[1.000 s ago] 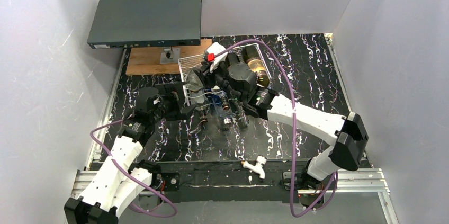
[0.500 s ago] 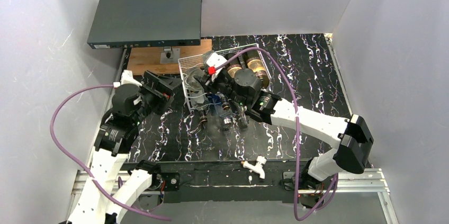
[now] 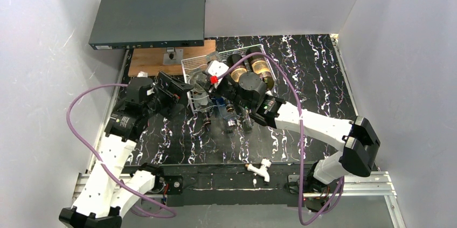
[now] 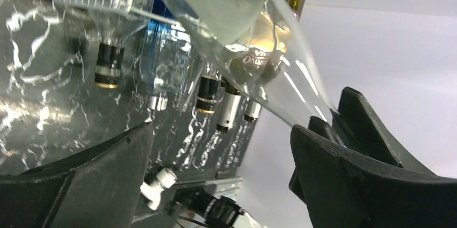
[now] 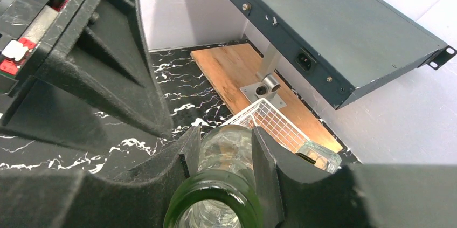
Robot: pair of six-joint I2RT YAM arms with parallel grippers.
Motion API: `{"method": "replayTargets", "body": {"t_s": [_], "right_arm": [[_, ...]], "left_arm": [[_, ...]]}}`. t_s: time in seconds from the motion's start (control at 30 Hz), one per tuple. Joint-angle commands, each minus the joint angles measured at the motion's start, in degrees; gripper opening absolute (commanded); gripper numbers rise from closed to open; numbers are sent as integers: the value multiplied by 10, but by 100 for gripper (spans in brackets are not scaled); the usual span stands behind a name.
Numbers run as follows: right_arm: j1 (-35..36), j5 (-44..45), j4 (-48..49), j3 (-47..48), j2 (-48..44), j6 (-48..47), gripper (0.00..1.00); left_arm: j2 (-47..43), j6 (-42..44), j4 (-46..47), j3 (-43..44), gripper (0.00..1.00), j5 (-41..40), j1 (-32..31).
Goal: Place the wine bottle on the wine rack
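Two arms reach across the bench (image 3: 318,77) to the wine rack (image 3: 187,66). The right gripper (image 5: 225,152) is clamped on the neck of the wine bottle (image 5: 221,195), clear glass, greenish at the mouth, its body ahead over the rack's corner. The left gripper (image 4: 221,142) stands wide apart, bottle just ahead. The bottle's base is hidden, so I cannot tell whether it is seated.
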Motion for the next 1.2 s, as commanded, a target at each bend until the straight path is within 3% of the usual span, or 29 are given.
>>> {"method": "replayTargets", "body": {"t_s": [0.0, 0.17, 0.37, 0.7, 0.93, 1.07, 1.17], "right_arm": [[21, -75, -47, -23, 6, 51, 1], [22, -78, -51, -25, 3, 51, 1], [22, -78, -58, -28, 2, 42, 1], [25, -78, -62, -32, 2, 31, 1], [26, -77, -64, -26, 8, 22, 1], [27, -80, -65, -21, 15, 18, 1], [26, -79, -66, -19, 16, 16, 1]], "left_arm": [[-54, -129, -11, -47, 98, 24, 7], [-44, -253, -12, -62, 98, 50, 20], [40, -306, -43, -5, 98, 97, 37], [145, -370, 17, 11, 99, 197, 86], [199, -331, 12, 59, 99, 237, 88], [238, -239, -61, 110, 99, 256, 84], [243, -223, -81, 99, 99, 268, 80]]}}
